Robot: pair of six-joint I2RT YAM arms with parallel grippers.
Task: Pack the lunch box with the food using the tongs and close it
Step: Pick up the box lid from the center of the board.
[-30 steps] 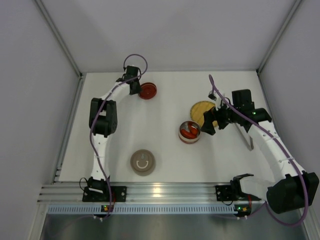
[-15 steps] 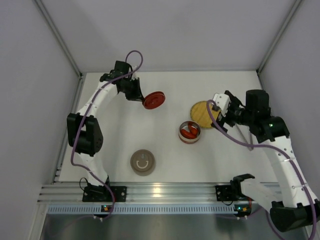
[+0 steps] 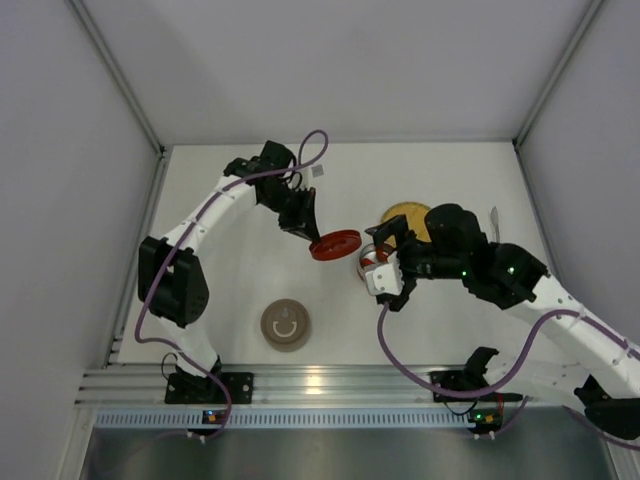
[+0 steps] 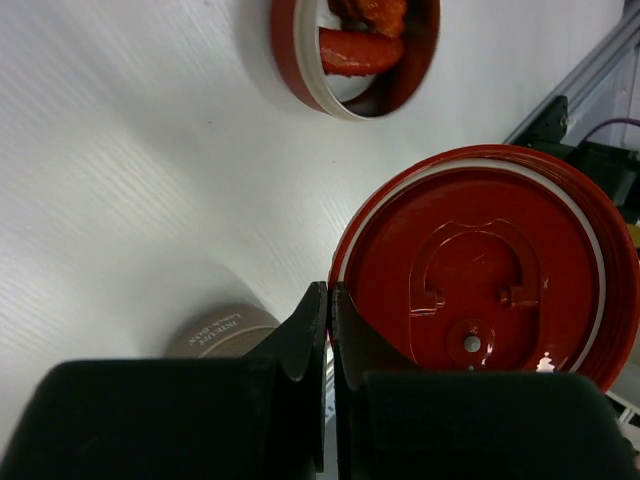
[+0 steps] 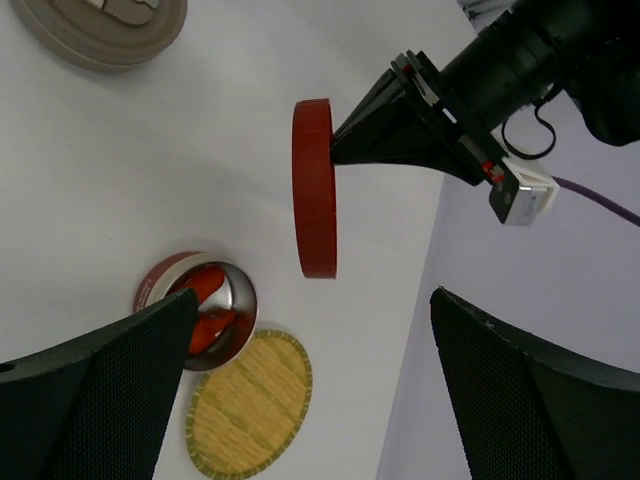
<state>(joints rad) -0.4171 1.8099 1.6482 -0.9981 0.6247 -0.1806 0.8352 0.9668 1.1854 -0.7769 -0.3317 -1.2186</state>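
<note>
- Jaws first: the left gripper [image 4: 330,296] has its two fingers pressed right together, pinching the rim of the red lid [image 4: 480,270]. The right gripper [image 5: 312,300] has its fingers spread wide with nothing between them.
- The lid is up off the table [image 3: 240,290], hanging from that edge pinch. In the right wrist view it's pretty much edge-on. From above it looks like a tilted oval.
- The lid face toward the left wrist camera has a moulded loop shape and a small round stud on it, with a pale ring just inside the red rim.
- The lunch box [image 5: 195,310] is the little round red tin with a shiny metal inside. It sits open on the table, near the middle and a bit to the right.
- The red food pieces [image 4: 360,50] are lying inside the tin. I can't count them properly from these angles.
- In the overhead view the lid is just left of the tin, between it and the left gripper, and the right gripper is right at the tin.
- The yellow woven plate [image 5: 250,405] lies flat just beside the tin, on its far side.
- Only a thin silver sliver of the tongs [image 3: 494,217] shows, on the table over by the right wall, past the right arm.
- A beige round tin with a smiley face [image 3: 286,325] sits on its own nearer the arm bases, well apart from the rest.
</note>
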